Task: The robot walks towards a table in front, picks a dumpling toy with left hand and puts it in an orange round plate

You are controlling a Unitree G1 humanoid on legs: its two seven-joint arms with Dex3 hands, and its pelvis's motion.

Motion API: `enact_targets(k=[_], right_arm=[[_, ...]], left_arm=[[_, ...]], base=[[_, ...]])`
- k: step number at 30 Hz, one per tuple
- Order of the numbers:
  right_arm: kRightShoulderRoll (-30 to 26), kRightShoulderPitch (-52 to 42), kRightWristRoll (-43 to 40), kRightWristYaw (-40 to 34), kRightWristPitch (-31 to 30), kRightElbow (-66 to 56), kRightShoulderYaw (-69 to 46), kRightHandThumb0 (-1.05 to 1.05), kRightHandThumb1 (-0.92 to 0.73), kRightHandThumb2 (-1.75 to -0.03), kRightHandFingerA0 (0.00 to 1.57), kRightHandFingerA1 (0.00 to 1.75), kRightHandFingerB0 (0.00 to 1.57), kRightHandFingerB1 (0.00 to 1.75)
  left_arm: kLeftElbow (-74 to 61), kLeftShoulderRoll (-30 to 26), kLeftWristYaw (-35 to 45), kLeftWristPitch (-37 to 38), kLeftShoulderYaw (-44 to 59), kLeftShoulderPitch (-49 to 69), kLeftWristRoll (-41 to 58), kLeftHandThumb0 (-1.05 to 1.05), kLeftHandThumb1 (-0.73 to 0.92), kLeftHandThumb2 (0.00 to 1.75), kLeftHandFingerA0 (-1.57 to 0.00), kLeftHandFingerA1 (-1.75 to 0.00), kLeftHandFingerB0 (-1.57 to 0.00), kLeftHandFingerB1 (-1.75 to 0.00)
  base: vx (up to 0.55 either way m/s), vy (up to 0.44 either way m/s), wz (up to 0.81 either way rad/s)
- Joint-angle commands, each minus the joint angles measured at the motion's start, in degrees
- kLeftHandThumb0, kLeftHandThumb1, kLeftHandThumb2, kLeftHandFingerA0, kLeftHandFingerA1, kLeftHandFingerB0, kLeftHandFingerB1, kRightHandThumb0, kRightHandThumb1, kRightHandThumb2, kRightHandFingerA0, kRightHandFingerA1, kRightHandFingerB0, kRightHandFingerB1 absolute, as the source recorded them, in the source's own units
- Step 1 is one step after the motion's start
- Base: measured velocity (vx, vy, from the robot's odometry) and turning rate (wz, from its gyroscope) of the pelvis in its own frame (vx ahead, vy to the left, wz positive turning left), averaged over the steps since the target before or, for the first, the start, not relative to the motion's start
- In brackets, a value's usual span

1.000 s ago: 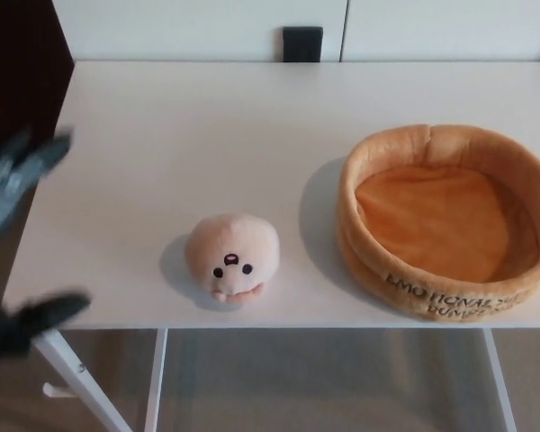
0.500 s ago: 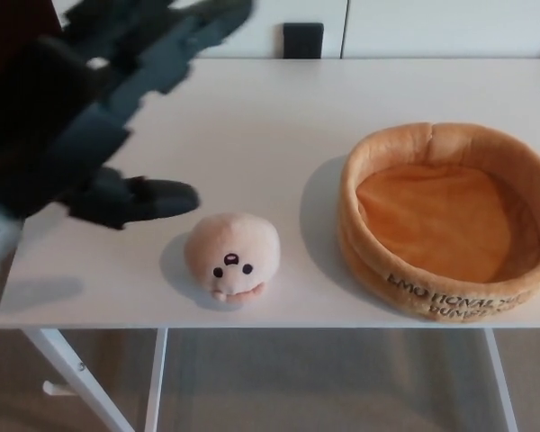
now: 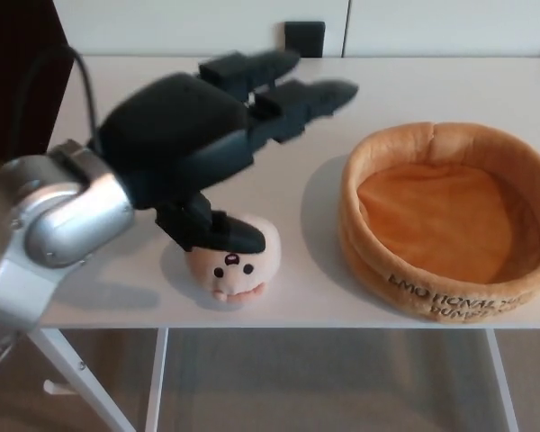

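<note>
Now the left hand (image 3: 207, 135) reaches over the dumpling (image 3: 234, 261), open and holding nothing.

Its two fingers (image 3: 297, 90) stretch toward the far right while the thumb (image 3: 220, 232) lies across the toy's top, likely lining up a grasp. The dumpling sits near the front edge of the white table (image 3: 162, 90), face toward the camera; the plate (image 3: 445, 220) waits empty to its right. No right hand shows.

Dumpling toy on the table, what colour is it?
Pale peach with small dark eyes, in the head view: dumpling toy.
</note>
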State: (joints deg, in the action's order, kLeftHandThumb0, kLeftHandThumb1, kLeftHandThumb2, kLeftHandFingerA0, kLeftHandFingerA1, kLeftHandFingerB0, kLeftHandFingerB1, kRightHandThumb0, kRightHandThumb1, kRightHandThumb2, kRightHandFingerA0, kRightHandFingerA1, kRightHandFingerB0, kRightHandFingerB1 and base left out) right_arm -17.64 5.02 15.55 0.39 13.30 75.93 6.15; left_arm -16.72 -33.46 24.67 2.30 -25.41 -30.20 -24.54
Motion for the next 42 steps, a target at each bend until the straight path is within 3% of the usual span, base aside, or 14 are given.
enact_targets(k=[1,2,5,6,17,18,22,23,24,29,30,32,33,42], right_arm=[[-0.6,1.1,0.6,-1.7,-2.8,0.2,0.2,-0.46,-0.64,-0.60,0.68,1.04,0.33,0.31],[-0.6,1.1,0.6,-1.7,-2.7,0.2,0.2,-0.51,-0.44,-0.83,0.70,1.00,0.24,0.47],[-0.5,1.3,0.6,-1.9,-3.3,0.4,0.3,-0.51,-0.44,-0.83,0.75,0.97,0.25,0.47],[-0.6,1.2,0.5,-1.9,-3.2,0.3,0.1,-0.48,-0.62,-0.58,0.67,1.14,0.36,0.31],[-0.6,1.1,0.8,-1.3,-3.2,0.3,0.6,-0.54,-0.43,-0.83,0.69,1.01,0.25,0.47],[-0.6,1.1,0.7,-1.3,-3.1,0.3,0.5,-0.56,-0.43,-0.81,0.72,1.01,0.26,0.46],[-0.6,1.3,0.9,-1.2,-3.3,0.3,0.8,-0.51,-0.61,-0.58,0.66,1.18,0.35,0.31],[-0.7,1.2,0.6,-0.9,-3.4,0.3,0.6,-0.56,-0.42,-0.80,0.71,1.01,0.26,0.46],[-0.8,1.2,0.7,-0.8,-3.4,0.3,0.7,-0.48,-0.59,-0.58,0.66,1.12,0.34,0.32],[-0.7,1.4,0.5,-0.5,-3.6,0.3,0.6,-0.48,-0.58,-0.58,0.67,1.14,0.34,0.32],[-0.8,1.3,0.5,-0.3,-3.4,0.2,0.6,-0.47,-0.57,-0.58,0.70,1.22,0.33,0.32],[-0.8,1.3,0.5,-0.1,-3.3,0.2,0.6,-0.46,-0.56,-0.58,0.70,1.25,0.33,0.32],[-0.8,1.3,0.5,-0.1,-3.4,0.2,0.7,-0.44,-0.56,-0.57,0.71,1.21,0.33,0.31],[-0.6,1.8,0.0,0.8,-3.6,0.2,0.2,-0.47,-0.46,-0.72,0.76,1.06,0.26,0.41]], left_arm=[[5.4,0.4,26.6,-25.5,-10.2,-6.9,-9.7,-0.68,0.43,0.83,0.00,0.00,0.00,-0.06],[5.8,0.3,28.2,-26.7,-10.6,-7.9,-9.4,-0.67,0.42,0.83,0.00,-0.03,0.00,-0.07],[6.7,0.2,31.3,-29.2,-11.7,-10.6,-9.4,-0.67,0.40,0.84,0.00,-0.06,0.00,-0.09],[7.3,0.5,31.7,-29.5,-12.1,-11.4,-9.7,-0.68,0.42,0.84,0.00,-0.05,0.00,-0.06],[19.9,5.0,26.2,-29.4,-14.4,-18.9,-14.1,-0.74,0.42,0.87,0.00,0.00,0.00,-0.03],[20.1,5.0,25.3,-29.0,-14.3,-18.6,-14.2,-0.95,0.42,0.64,0.00,0.00,0.00,-0.02],[20.6,5.4,22.9,-27.9,-13.7,-16.7,-14.1,-0.61,0.41,0.79,0.00,0.00,0.00,-0.12],[20.5,5.3,23.1,-26.8,-14.4,-15.6,-14.3,-0.55,0.32,0.57,0.00,0.00,0.00,-0.06],[20.7,5.2,24.6,-26.4,-14.9,-15.5,-14.0,-0.51,0.33,0.57,0.00,0.00,0.00,-0.02],[22.0,5.6,29.3,-27.4,-16.7,-15.9,-13.9,-0.52,0.35,0.51,0.00,0.00,0.00,0.00],[22.4,6.0,31.4,-28.6,-18.0,-16.2,-14.7,-0.58,0.44,0.76,0.00,-0.01,0.00,-0.02],[22.3,6.5,33.0,-30.5,-18.5,-16.0,-15.0,-0.63,0.32,0.54,0.00,0.00,0.00,-0.03],[22.0,6.7,33.6,-31.2,-18.3,-15.4,-14.2,-0.51,0.40,0.79,0.00,-0.11,0.00,-0.06],[21.9,7.8,34.4,-31.0,-20.0,-14.6,-16.6,-0.67,0.45,0.85,0.00,0.00,0.00,0.00]], base=[[0.00,0.000,0.00],[0.00,0.000,0.00],[0.00,0.000,0.00],[0.00,0.000,0.00],[0.00,0.000,0.00],[0.00,0.000,0.00],[0.00,0.000,0.00],[0.00,0.000,0.00],[0.00,0.000,0.00],[0.00,0.000,0.00],[0.00,0.000,0.00],[0.00,0.000,0.00],[0.00,0.000,0.00],[0.00,0.000,0.00]])
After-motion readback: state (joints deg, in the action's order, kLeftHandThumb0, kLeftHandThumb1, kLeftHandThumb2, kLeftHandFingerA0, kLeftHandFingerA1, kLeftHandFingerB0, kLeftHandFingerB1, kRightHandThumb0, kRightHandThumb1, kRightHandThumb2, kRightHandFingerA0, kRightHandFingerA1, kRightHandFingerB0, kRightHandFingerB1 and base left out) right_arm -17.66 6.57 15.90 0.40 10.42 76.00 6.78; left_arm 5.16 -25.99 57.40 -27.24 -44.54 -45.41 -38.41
